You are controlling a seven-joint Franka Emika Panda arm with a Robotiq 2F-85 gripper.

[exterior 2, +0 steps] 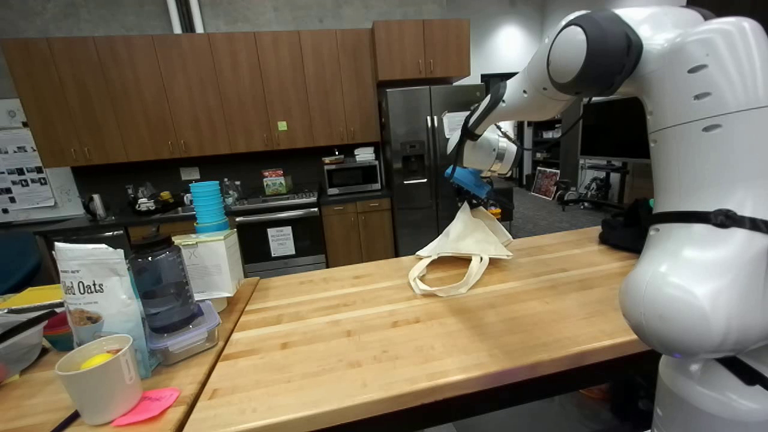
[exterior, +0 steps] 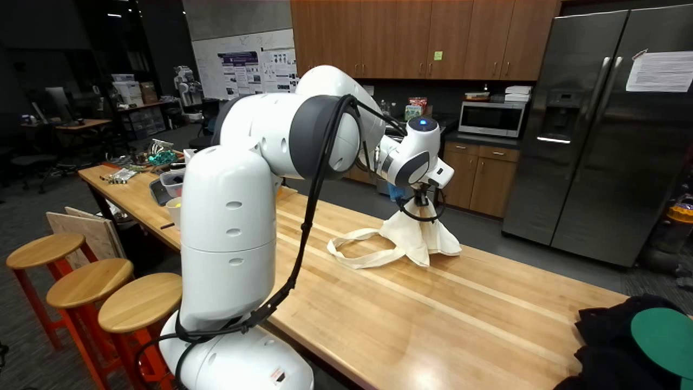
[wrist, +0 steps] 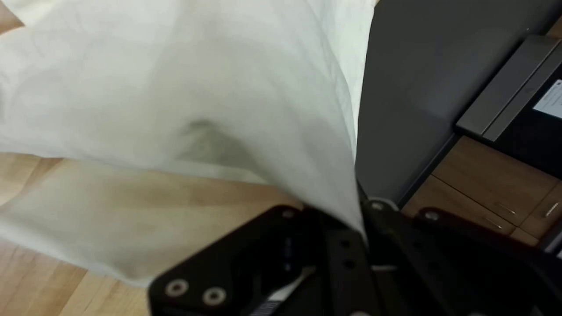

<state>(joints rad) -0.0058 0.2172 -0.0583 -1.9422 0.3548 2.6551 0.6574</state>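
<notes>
A cream cloth tote bag hangs in a tent shape from my gripper, its lower edges touching the wooden table; the bag (exterior: 403,233) shows in both exterior views. One strap loop (exterior 2: 447,290) lies flat on the tabletop beside it. My gripper (exterior: 420,200) points down and is shut on the bag's gathered top. Pale fabric (wrist: 197,87) fills much of the wrist view and narrows to a fold running in between the dark gripper fingers (wrist: 349,254). The fingertips themselves are partly hidden by cloth. Underneath the raised cloth, the bag's inside cannot be seen.
The table (exterior: 460,325) has its far edge just behind the bag. Dark cloth with a green disc (exterior: 663,341) sits at one end. Toward the opposite end stand a mug (exterior 2: 102,384), an oats pouch (exterior 2: 102,300), a dark jar (exterior 2: 162,285) and a lidded container (exterior 2: 186,336).
</notes>
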